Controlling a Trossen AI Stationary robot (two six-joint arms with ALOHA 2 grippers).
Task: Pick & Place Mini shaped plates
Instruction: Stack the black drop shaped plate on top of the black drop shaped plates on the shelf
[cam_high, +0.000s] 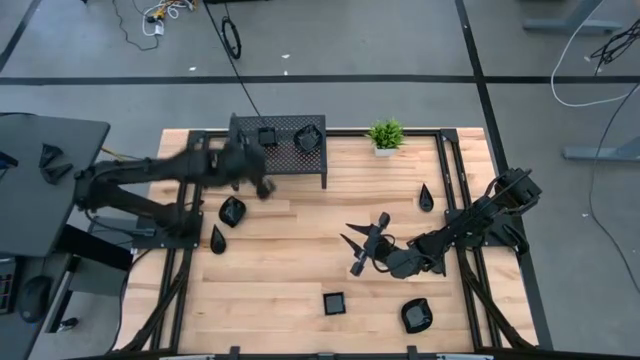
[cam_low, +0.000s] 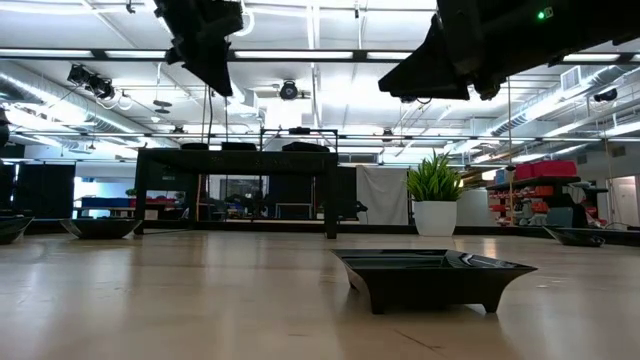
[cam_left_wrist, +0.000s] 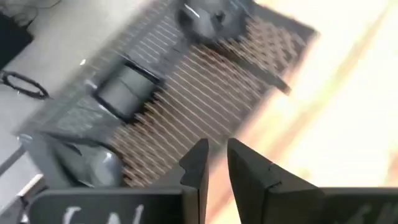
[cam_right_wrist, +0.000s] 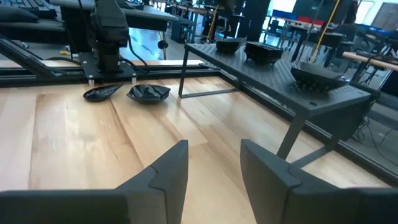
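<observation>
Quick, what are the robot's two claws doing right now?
Left gripper: over the rack's front edge, fingers nearly together, nothing between them.
Right gripper: open, empty, above the table.

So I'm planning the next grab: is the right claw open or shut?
Open. The right claw shows a clear gap between its fingers, nothing in it, hovering over bare table.
</observation>
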